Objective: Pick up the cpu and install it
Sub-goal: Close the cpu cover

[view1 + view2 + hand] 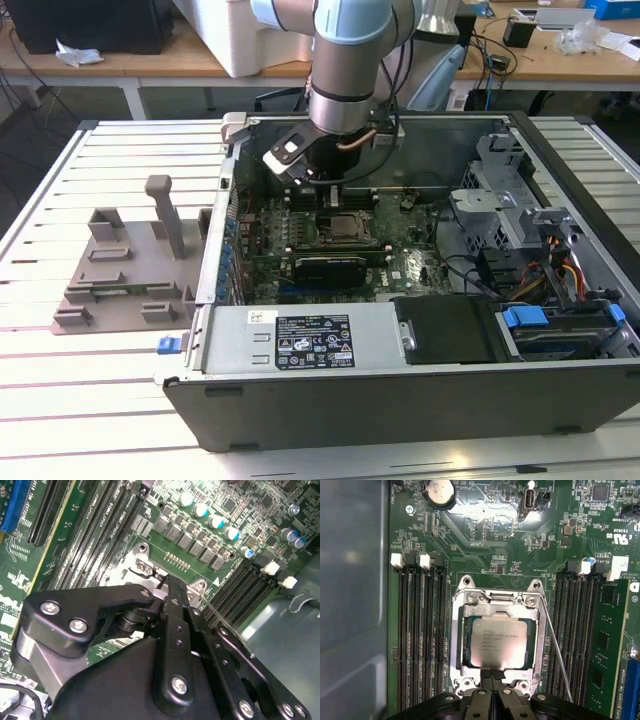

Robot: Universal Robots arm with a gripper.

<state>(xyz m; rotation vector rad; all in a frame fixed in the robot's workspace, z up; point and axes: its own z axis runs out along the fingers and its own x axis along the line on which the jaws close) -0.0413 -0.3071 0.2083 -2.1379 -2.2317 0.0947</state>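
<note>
One robot arm (345, 60) reaches down into an open PC case (400, 400) that lies on a slatted tabletop (100, 400). In the exterior view we see its tool (335, 195) low over the green motherboard (300, 255), near the middle of the case.

We find the cpu (499, 642) in the first wrist view. It lies flat & square inside the metal socket frame (456, 640), silvery top up, clear of the tool's grip. The tool (492, 674) hangs just at one edge of that frame, its two black fingertips pressed together w/ nothing btwn them. We cannot tell whether they touch the frame.

A thin wire lever (559, 652) slants away from one frame corner, alongside the RAM slots (575, 635). Banks of these slots flank the socket on both sides. A coin cell (439, 491) sits on the board well apart from the socket, past the frame's opposite edge.

In the second wrist view we look down the black linkage to the tool (169, 587). Its fingers are closed to a single tip over the middle of one edge of the frame, w/ a row of capacitors (207, 515) beyond.

Outside the case, on the exterior view's left, a grey tray (110, 290) stands on the tabletop, well apart from the tool.
</note>
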